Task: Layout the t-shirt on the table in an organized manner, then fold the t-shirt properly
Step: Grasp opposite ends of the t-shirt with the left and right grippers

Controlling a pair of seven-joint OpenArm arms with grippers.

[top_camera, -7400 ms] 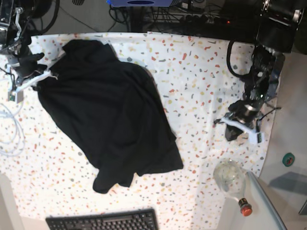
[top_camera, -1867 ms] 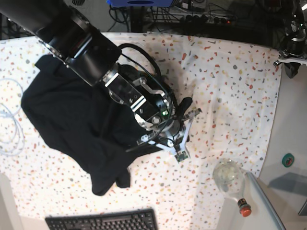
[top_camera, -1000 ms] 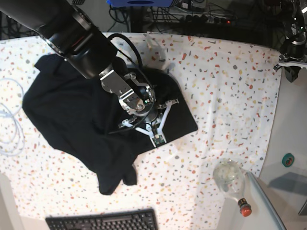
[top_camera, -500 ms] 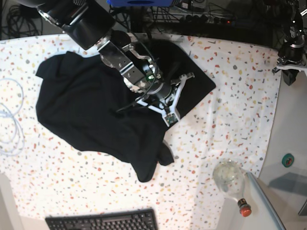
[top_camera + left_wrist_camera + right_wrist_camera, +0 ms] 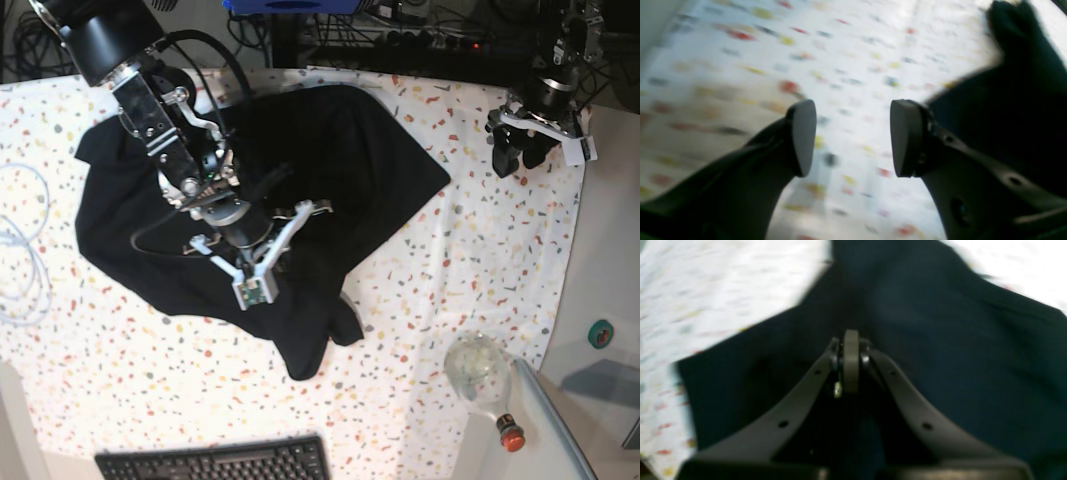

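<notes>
**Shirt corner lies toward the open left gripper, across bare table**

The t-shirt (image 5: 250, 180) lies spread but rumpled on the table (image 5: 480, 260), filling the side of the speckled surface away from the glass bottle (image 5: 478, 372). One squared corner juts out toward the far right of the base view, and a narrow tail trails down toward the keyboard (image 5: 215, 462). Its long axis runs roughly from that jutting corner across to the opposite edge, where white cable (image 5: 15, 250) is looped.

The right gripper (image 5: 262, 238) sits over the middle of the shirt. In its wrist view its jaws are pressed together, with black cloth all around them; whether a fold is pinched between them cannot be told.

The left gripper (image 5: 853, 136) hovers beyond the shirt's jutting corner, near the table's far edge. Its jaws stand apart with only speckled surface between them. In the left wrist view the shirt lies off to one side of the jaws, close to one finger but not between them.

The left arm is therefore the nearer one to that corner, and would probably need to shift sideways toward the cloth before closing.
</notes>
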